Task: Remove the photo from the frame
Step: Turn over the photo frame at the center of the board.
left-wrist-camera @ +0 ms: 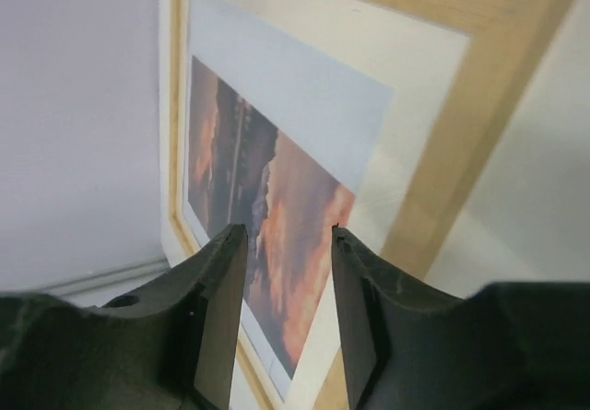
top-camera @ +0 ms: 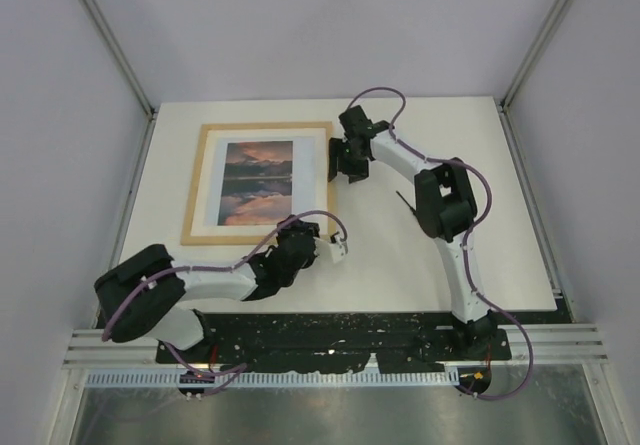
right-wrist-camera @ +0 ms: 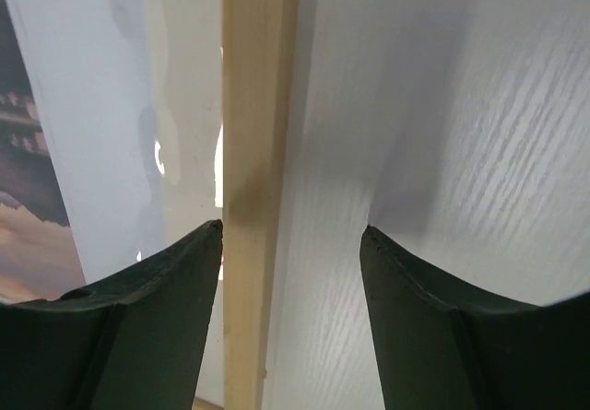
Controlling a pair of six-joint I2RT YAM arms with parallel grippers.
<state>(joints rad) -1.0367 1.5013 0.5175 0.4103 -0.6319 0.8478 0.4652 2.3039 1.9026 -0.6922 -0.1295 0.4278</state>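
The frame (top-camera: 200, 187), thin light wood, lies face up at the back left of the table. Inside it the photo (top-camera: 258, 180) shows an orange sunset over a dark lake. My left gripper (top-camera: 299, 228) hangs over the frame's near right corner. In the left wrist view its jaws (left-wrist-camera: 289, 233) stand a narrow gap apart, open, with the photo (left-wrist-camera: 230, 143) and the frame (left-wrist-camera: 498, 87) beyond them and nothing between. My right gripper (top-camera: 338, 170) is open at the frame's right side. It straddles the wooden rail (right-wrist-camera: 253, 106), which runs close by its left finger (right-wrist-camera: 175, 281). A strip of the photo (right-wrist-camera: 23, 152) shows at the left edge.
A cream mat border (left-wrist-camera: 406, 41) surrounds the photo inside the frame. The white table (top-camera: 430, 265) stretches to the right and front of the frame. Grey walls and metal posts close in the left, back and right sides.
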